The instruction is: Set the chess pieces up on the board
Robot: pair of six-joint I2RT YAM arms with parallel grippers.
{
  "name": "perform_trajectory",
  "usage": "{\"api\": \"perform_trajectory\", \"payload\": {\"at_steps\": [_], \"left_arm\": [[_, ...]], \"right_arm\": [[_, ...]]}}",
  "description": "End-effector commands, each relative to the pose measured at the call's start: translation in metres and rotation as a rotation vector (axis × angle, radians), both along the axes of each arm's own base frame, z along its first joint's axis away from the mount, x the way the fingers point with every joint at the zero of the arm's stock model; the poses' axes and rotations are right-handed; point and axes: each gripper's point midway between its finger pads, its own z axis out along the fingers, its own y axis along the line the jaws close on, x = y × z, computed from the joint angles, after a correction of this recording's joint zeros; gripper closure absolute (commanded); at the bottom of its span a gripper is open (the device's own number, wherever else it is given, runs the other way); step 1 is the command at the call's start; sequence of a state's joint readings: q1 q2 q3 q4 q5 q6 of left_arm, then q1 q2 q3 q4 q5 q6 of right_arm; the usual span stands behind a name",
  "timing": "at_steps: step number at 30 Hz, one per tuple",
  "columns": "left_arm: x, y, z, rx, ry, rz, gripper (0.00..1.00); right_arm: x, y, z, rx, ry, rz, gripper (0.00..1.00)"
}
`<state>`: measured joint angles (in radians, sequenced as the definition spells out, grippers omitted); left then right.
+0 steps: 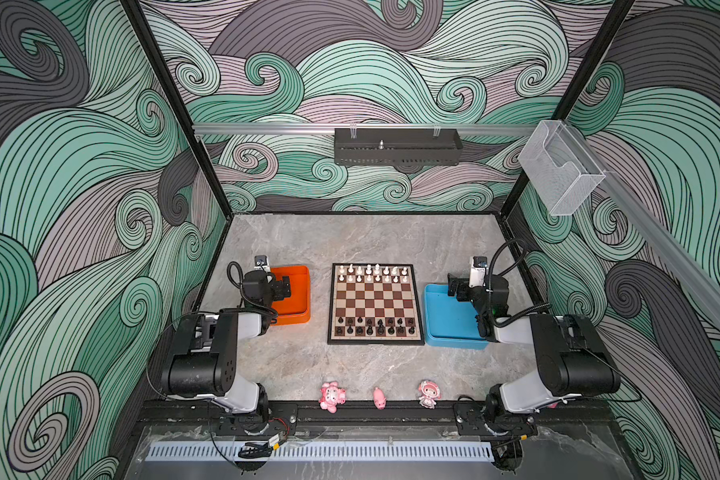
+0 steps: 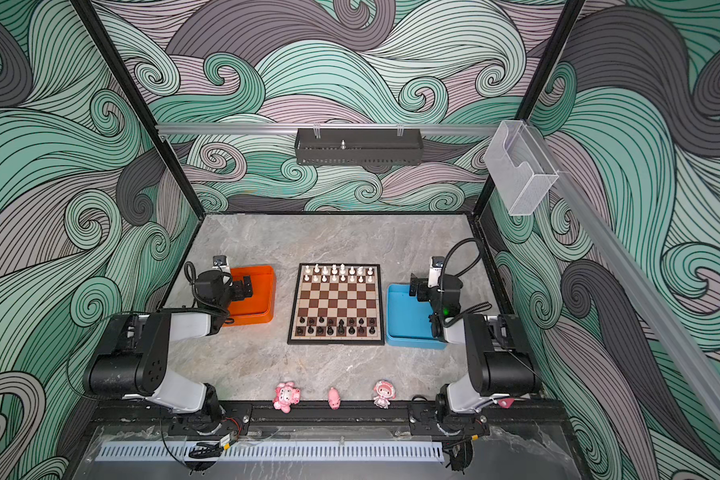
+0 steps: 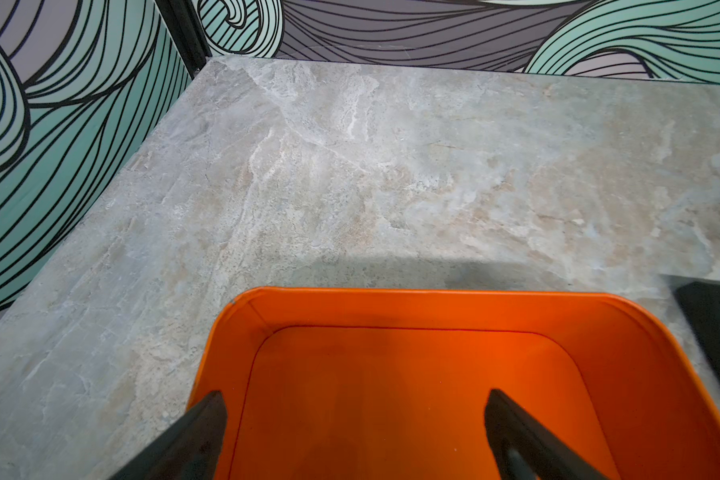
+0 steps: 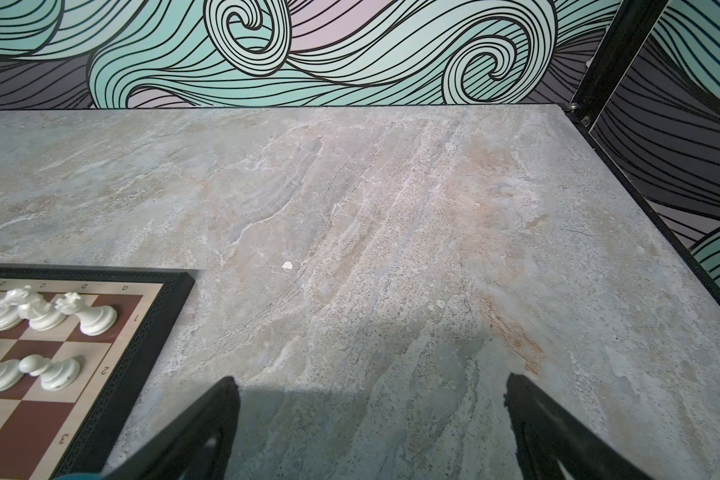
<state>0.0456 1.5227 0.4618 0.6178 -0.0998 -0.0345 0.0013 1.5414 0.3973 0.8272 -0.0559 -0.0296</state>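
- Black fingers (image 3: 196, 436) of the left gripper (image 3: 356, 399) sit closest to the left wrist camera. They are spread wide with nothing between them; only the bare floor of the orange tray (image 3: 433, 307) shows in the gap.
- Both top views put that gripper (image 1: 285, 286) (image 2: 246, 287) left of centre, over the orange tray (image 1: 304, 291), and pointing toward the back wall.
- Closest to the right wrist camera, the right gripper (image 4: 373, 380) is likewise gaping and empty, with bare grey table (image 4: 391, 208) between its fingers (image 4: 208, 428).
- In both top views it (image 1: 454, 286) (image 2: 414, 284) hangs right of centre, above the upper end of the blue tray (image 1: 445, 324) (image 2: 404, 324).
- Between the two trays, in the middle of both top views, lies the board (image 1: 376, 305) (image 2: 336, 305), flat on the table and touched by neither gripper.
- All the chess pieces (image 1: 375, 299) I can see stand on the board. The white pieces (image 1: 373, 274) (image 2: 337, 274) fill two rows along its upper edge and the black pieces (image 1: 375, 326) (image 2: 336, 326) two rows along its lower edge, with bare squares between.
- The right wrist view catches one corner of the board (image 4: 142, 353): a white rook (image 4: 88, 316) on the corner square, a knight (image 4: 26, 303) beside it and pawns (image 4: 57, 372) in the next row.
- One black corner of the board (image 3: 711, 332) shows beside the orange tray in the left wrist view.
- Three pink figurines (image 1: 332, 396) (image 1: 379, 398) (image 1: 429, 393) line the lower edge of the table, well apart from the board.
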Motion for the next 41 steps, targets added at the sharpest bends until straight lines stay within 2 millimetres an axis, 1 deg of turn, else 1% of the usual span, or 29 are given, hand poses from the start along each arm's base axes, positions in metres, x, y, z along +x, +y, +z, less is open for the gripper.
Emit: {"api": "perform_trajectory", "payload": {"at_steps": [1,5,7,10,13,14,15,16,22,23,25,27,28,29,32,33,41], "left_arm": [[0.010,0.000,0.012,-0.010,-0.043,-0.003,0.01],[0.007,-0.001,0.013,-0.009,-0.069,-0.012,0.01],[0.001,-0.003,0.016,-0.007,-0.098,-0.019,0.01],[-0.003,-0.008,0.018,-0.005,-0.138,-0.056,0.01],[0.000,-0.018,0.017,-0.010,-0.117,-0.114,0.01],[0.004,-0.023,0.015,-0.015,-0.088,-0.152,0.01],[0.006,-0.024,0.014,-0.019,-0.070,-0.159,0.01],[0.006,-0.023,0.014,-0.019,-0.076,-0.154,0.02],[0.006,-0.023,0.014,-0.021,-0.074,-0.154,0.01],[0.006,-0.020,0.014,-0.019,-0.074,-0.130,0.01],[0.008,0.001,0.011,-0.016,-0.049,0.004,0.01],[0.008,0.003,0.012,-0.014,-0.052,0.010,0.01],[0.008,0.002,0.011,-0.013,-0.046,0.008,0.01],[0.008,0.002,0.011,-0.012,-0.046,0.007,0.01],[0.008,0.002,0.011,-0.012,-0.046,0.007,0.01],[0.008,0.002,0.011,-0.012,-0.045,0.007,0.01],[0.008,0.002,0.011,-0.010,-0.045,0.006,0.01]], "right_arm": [[0.005,-0.001,0.008,-0.002,-0.029,-0.007,0.01],[-0.002,-0.012,0.013,0.010,-0.065,-0.062,0.01],[-0.006,-0.016,0.015,0.012,-0.089,-0.084,0.01],[-0.005,-0.019,0.015,0.015,-0.084,-0.102,0.01],[-0.001,-0.014,0.011,0.013,-0.063,-0.069,0.01],[0.002,-0.009,0.011,0.015,-0.057,-0.038,0.01],[0.004,-0.002,0.009,0.015,-0.043,0.006,0.01],[0.004,0.001,0.009,0.013,-0.031,0.025,0.01],[0.004,-0.001,0.009,0.014,-0.036,0.009,0.01],[0.004,-0.007,0.009,0.015,-0.037,-0.027,0.01],[-0.001,-0.022,0.012,0.018,-0.057,-0.125,0.01],[-0.004,-0.027,0.013,0.017,-0.076,-0.153,0.01],[-0.002,-0.026,0.012,0.016,-0.072,-0.145,0.01],[0.002,-0.021,0.012,0.015,-0.058,-0.114,0.01],[0.004,-0.005,0.008,0.008,-0.029,-0.017,0.01],[0.005,-0.002,0.008,0.006,-0.030,-0.004,0.01],[0.005,-0.001,0.008,0.001,-0.028,-0.004,0.01]]}}
